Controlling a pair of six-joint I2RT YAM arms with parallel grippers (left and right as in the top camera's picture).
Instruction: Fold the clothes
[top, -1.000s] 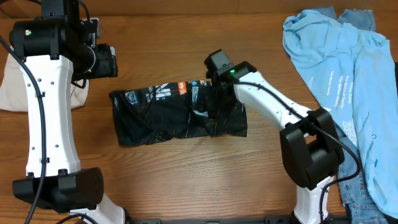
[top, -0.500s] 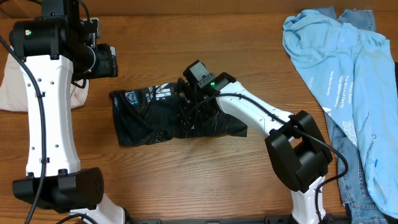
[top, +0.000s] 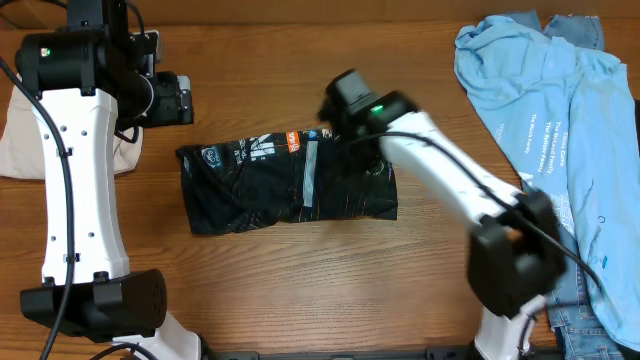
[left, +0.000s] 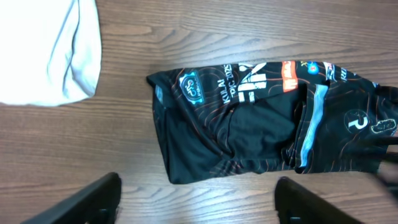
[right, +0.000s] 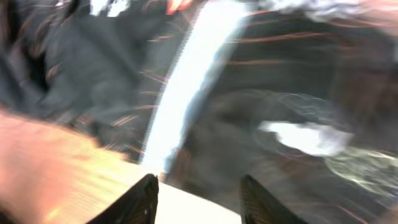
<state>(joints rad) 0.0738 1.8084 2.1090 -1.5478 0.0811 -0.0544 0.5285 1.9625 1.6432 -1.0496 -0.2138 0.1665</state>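
The black sports shirt (top: 290, 185) with thin orange lines, white lettering and a pale blue stripe lies folded in a rough rectangle mid-table. It also shows in the left wrist view (left: 273, 124) and, blurred, in the right wrist view (right: 249, 93). My right gripper (top: 345, 110) is motion-blurred above the shirt's far right edge. Its fingers (right: 199, 202) are open with nothing between them. My left gripper (top: 185, 100) hovers beyond the shirt's far left corner. It is open and empty (left: 199, 199).
Light blue garments (top: 540, 100) are heaped at the right edge, with jeans (top: 570, 300) beneath them. A cream cloth (top: 20, 130) lies at the left edge behind the left arm and also shows in the left wrist view (left: 50, 50).
My right gripper swept left over the shirt, then drew back up and to the right. A pale blue stripe now shows on the shirt's middle. The left arm has not moved.
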